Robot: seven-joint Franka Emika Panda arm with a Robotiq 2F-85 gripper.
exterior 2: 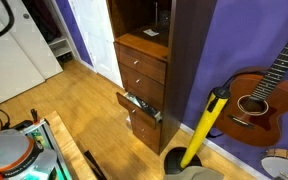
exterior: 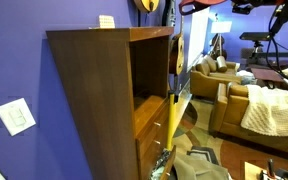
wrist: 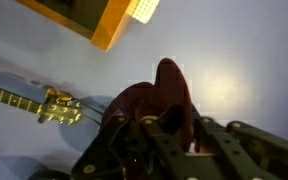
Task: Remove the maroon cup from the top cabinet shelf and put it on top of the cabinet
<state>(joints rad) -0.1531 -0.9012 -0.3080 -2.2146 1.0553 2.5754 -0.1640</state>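
While jaws clasp the maroon cup (wrist: 169,92), its base (blurred) is hidden.

maroon cup (wrist: 169,95): dark-red, clamped in my gripper (wrist: 156,128), top poking up past the fingers, clear of the cabinet (exterior: 94,95), no contact. Cabinet: tall, narrow, dark brown, upright, flat top. top cabinet shelf (exterior 2: 139,34): light wood floor of its upper compartment. One lower drawer (exterior 2: 139,108) hangs open.

The maroon cup (wrist: 172,90) is dark red, the cabinet (exterior: 89,100) dark brown, the wall (exterior: 14,50) purple-blue
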